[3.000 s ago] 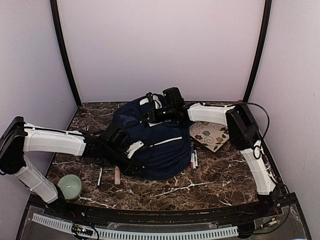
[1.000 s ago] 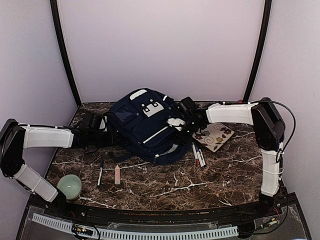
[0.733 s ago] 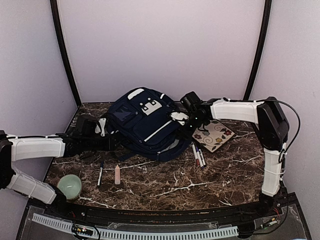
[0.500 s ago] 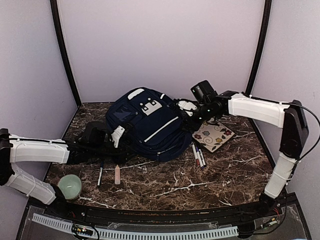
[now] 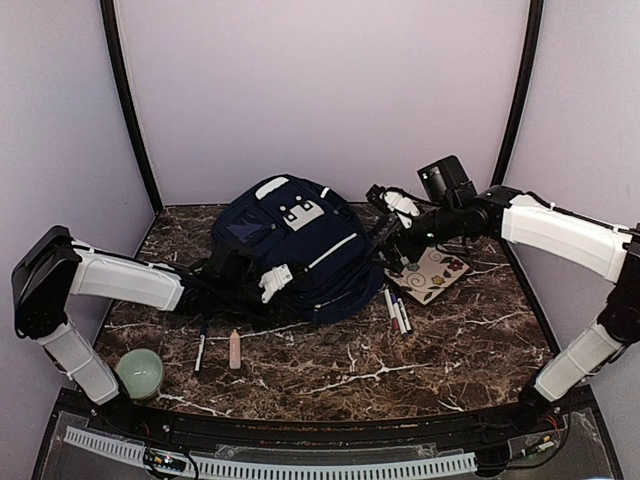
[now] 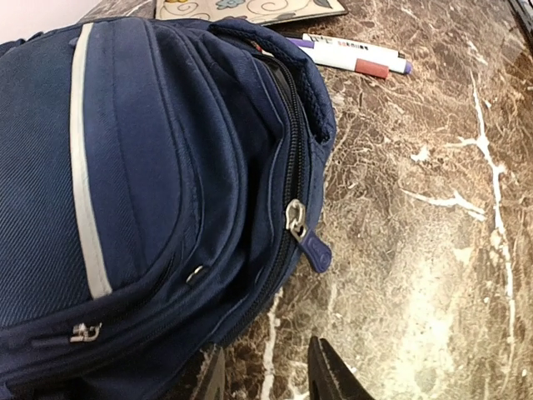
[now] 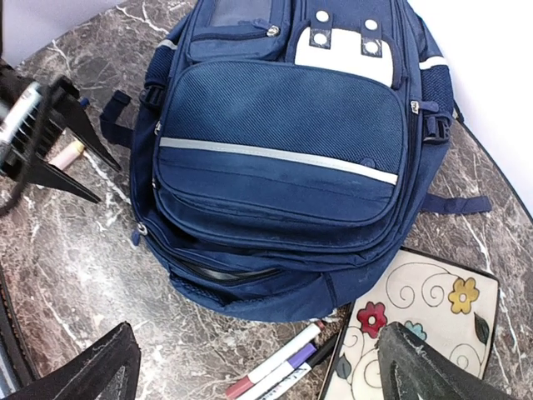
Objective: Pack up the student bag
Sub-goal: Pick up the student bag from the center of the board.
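- Dark marble table with white veins, closed in by plain lilac walls; the backpack lies flat on its back toward the rear of the table, front pockets facing up.
- Just in front of the backpack's lower edge, the left gripper sits low over the marble, its jaws apart with nothing between them.
- Raised off to the backpack's right, the right gripper looks down on it, jaws spread wide and empty.
- Beside the backpack's bottom end lie the markers and a flowered notebook. In front of the backpack sit a pen and a pink tube, with a green jar further out.
- We judge the small blue zipper pull easy to miss. A grip that lands a little off would pinch loose fabric instead, and the zip would not run.
- We think the soft backpack could slide or bunch up if one arm tugs while the other does not hold it down.
- A dragged backpack could nudge the markers, which would roll away from it.
- The main opening shows only as a narrow dark slit, so anything pushed at it could catch on the edge.
- Fine print runs along the marker barrels, too small for us to read.
- The white patch with dark dots near the backpack's top carries no readable writing, and we find no brand name anywhere.
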Tool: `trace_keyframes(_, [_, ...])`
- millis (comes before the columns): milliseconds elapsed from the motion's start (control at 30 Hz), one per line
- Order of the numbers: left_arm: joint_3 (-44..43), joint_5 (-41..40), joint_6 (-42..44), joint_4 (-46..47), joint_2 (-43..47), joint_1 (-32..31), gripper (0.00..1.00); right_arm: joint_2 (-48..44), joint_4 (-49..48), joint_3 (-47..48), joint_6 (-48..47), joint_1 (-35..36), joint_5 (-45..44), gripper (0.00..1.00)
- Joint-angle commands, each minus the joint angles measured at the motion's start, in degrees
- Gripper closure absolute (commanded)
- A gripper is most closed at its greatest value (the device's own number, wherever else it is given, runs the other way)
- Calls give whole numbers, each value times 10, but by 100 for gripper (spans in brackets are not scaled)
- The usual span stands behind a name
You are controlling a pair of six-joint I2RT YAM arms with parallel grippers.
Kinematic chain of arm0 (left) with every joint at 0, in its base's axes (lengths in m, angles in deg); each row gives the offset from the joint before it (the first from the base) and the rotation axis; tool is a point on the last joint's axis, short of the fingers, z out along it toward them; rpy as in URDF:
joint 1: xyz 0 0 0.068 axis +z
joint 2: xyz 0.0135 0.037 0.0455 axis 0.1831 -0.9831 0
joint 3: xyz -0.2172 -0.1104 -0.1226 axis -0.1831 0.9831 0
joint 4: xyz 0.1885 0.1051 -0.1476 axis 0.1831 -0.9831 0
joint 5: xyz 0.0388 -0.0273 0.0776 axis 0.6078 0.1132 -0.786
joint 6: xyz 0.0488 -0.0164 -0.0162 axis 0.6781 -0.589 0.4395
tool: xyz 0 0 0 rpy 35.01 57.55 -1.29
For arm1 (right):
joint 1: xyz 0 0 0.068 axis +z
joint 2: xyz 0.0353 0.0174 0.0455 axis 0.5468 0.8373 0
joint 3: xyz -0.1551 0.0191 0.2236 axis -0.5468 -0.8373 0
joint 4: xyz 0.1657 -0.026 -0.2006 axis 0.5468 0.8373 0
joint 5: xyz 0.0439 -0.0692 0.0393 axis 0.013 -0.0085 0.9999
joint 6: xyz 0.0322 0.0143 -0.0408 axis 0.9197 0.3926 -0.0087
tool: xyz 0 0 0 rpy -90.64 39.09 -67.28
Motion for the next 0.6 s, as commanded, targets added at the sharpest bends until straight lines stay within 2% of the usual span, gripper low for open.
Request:
trace_keyframes(0, [-33,26,63,3,-32,0,63,2,10,1,21,-9,53,8])
trace_keyframes(67, [-49,36,73,-10,-52,0,64,11,26,5,32,-11,73,18])
trace_keyframes(267, [-67,30,82,0,-91,0,74,33,4,-38,56,-11,130,37])
trace_keyframes(400, [-72,34,72,11,-104,0,81,82,-1,-34,68,-11,160,45])
trace_keyframes(567, [-61,44,50,29,-94,0,90,130,-5,-12,91,-8,193,49])
